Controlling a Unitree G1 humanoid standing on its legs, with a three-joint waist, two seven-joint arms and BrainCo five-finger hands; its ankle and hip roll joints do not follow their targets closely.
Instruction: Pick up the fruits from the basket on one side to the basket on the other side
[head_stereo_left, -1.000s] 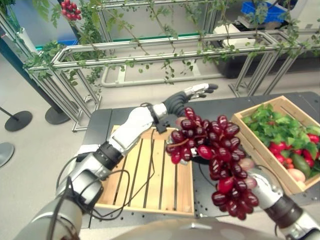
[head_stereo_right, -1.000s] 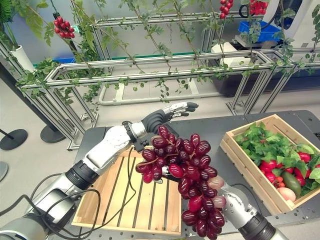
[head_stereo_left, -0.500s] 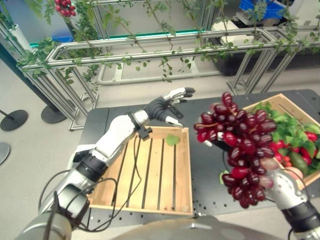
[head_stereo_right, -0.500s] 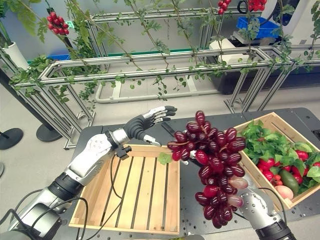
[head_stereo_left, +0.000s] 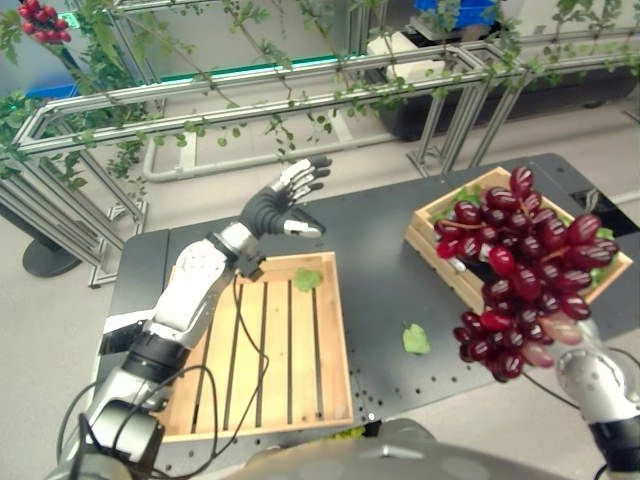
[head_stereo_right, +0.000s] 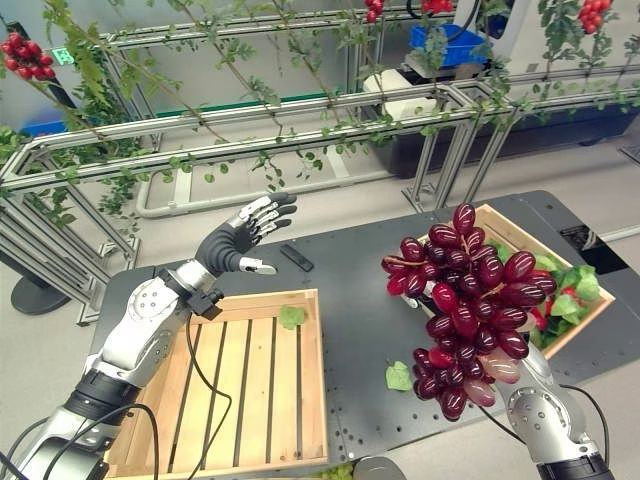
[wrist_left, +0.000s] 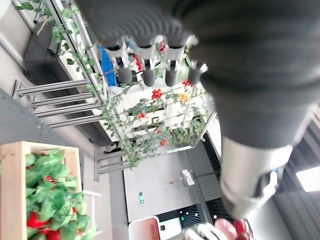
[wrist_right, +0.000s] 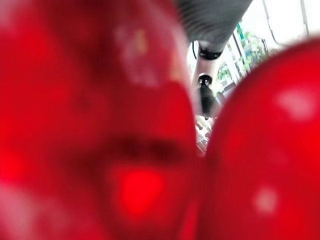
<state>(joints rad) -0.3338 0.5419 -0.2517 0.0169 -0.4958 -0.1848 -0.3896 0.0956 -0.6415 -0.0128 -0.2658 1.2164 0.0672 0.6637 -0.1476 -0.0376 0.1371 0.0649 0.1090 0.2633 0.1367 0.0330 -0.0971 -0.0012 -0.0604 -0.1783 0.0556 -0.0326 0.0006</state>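
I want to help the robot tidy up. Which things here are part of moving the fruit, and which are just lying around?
Part of the job:
- bunch of red grapes, carried by the right hand
- full crate of fruit and leaves
- slatted crate, nearly bare
- left hand, open, raised above the table

Just lying around:
- loose leaf on the table
- leaf in the slatted crate
- small dark bar
- vine frames behind

2 crates (head_stereo_right: 300, 400) (head_stereo_right: 500, 222), 1 grape bunch (head_stereo_right: 470, 300)

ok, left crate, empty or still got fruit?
Empty of fruit: the left crate holds a single green leaf on bare slats.
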